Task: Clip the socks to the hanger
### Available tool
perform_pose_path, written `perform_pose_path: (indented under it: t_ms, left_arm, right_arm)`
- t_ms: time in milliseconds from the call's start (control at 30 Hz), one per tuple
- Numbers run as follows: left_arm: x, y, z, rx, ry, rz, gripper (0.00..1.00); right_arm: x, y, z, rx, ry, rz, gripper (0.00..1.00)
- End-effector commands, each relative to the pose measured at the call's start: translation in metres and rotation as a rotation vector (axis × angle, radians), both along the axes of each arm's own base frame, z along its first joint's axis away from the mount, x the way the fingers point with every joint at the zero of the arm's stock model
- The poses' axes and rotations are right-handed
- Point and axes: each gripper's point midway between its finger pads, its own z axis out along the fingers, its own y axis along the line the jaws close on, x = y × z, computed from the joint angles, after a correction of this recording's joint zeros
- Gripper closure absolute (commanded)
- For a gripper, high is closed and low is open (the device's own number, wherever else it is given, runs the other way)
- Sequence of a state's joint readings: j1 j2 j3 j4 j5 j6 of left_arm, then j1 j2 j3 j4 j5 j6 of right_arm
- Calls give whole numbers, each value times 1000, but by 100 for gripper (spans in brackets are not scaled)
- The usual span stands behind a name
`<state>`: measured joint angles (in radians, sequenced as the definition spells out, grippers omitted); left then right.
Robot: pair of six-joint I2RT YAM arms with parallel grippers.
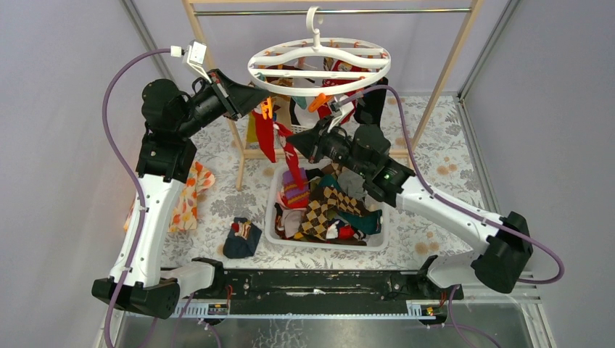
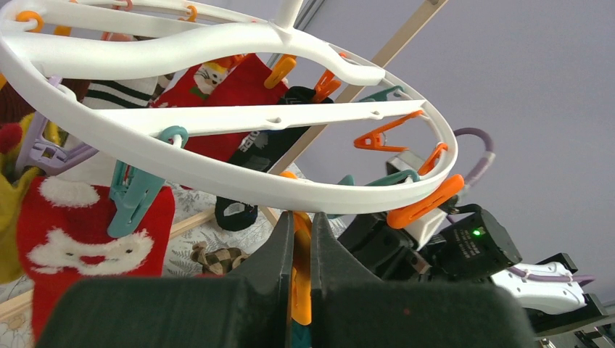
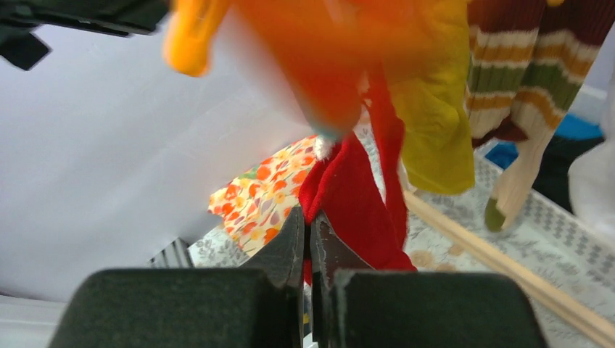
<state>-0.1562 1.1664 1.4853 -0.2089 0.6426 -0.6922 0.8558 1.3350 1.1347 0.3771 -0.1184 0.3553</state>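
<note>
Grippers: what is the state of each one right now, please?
Left gripper: closed on an orange clip.
Right gripper: closed on a red sock.

Just above the right gripper we see an orange clip only as a blur. The red sock drops out of sight behind that gripper's fingers, and the left gripper leaves the lower end of its pinched clip in sight

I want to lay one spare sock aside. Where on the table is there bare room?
Bare tablecloth lies at far right, beyond the rack's right leg. A smaller patch lies between the basket and the orange-flowered cloth, beyond the dark sock. Under the hanger it is crowded: the left end effector and the right end effector are there.
</note>
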Motion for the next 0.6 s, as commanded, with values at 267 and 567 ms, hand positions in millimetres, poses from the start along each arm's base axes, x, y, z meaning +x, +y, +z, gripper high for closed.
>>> perform_pose_path:
  t_ms: [267,567]
  left_arm:
    - [3,0,1,10,-38,28,100]
    - [2,0,3,20,-57,33,100]
  right_arm:
    - [-23,1,79,11,-263,-180,100]
    - [-22,13,93,18,-277,-213,100]
